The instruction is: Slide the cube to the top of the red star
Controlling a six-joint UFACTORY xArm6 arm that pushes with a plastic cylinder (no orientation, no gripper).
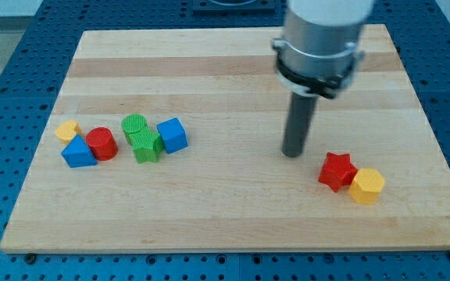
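Note:
The blue cube [172, 134] sits left of the board's middle, touching a green star [147, 146]. The red star [337, 171] lies at the lower right, touching a yellow hexagon [366, 186] on its right. My tip [292, 153] rests on the board just up and to the left of the red star, apart from it, and far to the right of the blue cube.
A green cylinder [134, 125] stands beside the green star. Further left are a red cylinder [101, 144], a blue triangle [77, 151] and a small yellow block [68, 130]. The wooden board [233, 226] lies on a blue perforated table.

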